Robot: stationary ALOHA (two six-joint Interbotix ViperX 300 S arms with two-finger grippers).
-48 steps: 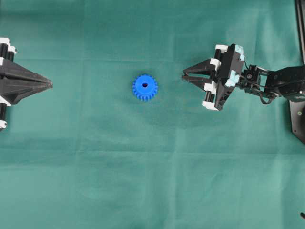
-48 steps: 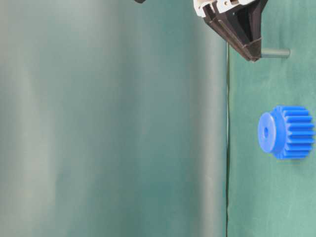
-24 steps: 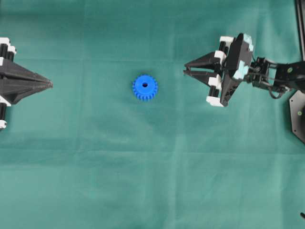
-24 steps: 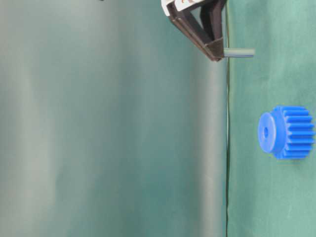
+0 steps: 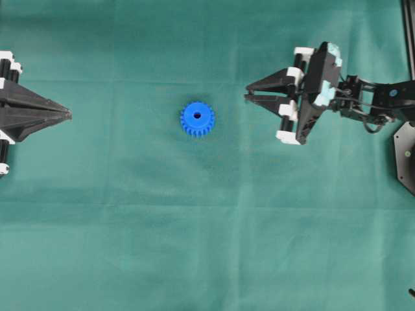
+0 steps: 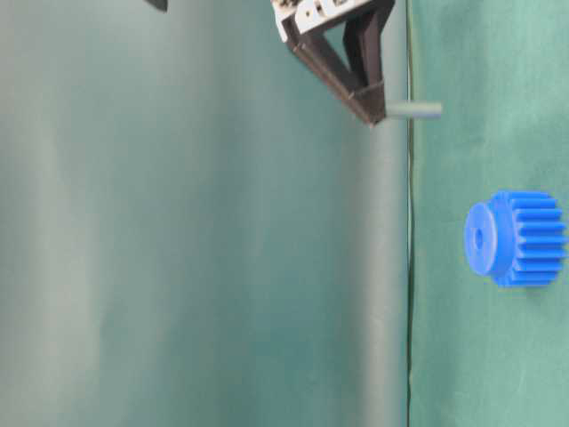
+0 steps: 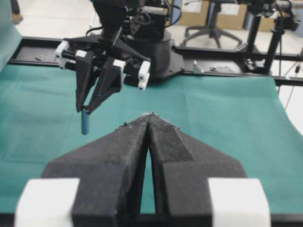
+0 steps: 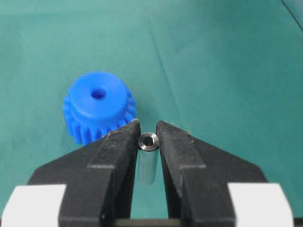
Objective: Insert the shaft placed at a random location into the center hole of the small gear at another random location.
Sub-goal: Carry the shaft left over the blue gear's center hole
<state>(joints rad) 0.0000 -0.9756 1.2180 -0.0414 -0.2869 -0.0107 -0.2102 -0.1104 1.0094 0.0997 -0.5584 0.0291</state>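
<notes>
The small blue gear [image 5: 197, 119] lies flat on the green cloth, its dark center hole [image 5: 197, 116] facing up; it also shows in the table-level view [image 6: 516, 237] and the right wrist view [image 8: 98, 106]. My right gripper [image 5: 248, 98] is shut on the shaft [image 8: 148, 142], a short grey pin held upright and lifted off the cloth, to the right of the gear. The shaft also shows in the table-level view [image 6: 414, 110] and the left wrist view [image 7: 84, 123]. My left gripper [image 5: 68, 116] is shut and empty at the left edge.
The green cloth [image 5: 207, 227] covers the whole table. A black frame rail [image 7: 227, 56] runs behind the right arm's base. A black base plate [image 5: 405, 155] sits at the right edge.
My right gripper has lifted the shaft off the cloth and moved slightly left toward the gear. The gear and left gripper have not moved.
</notes>
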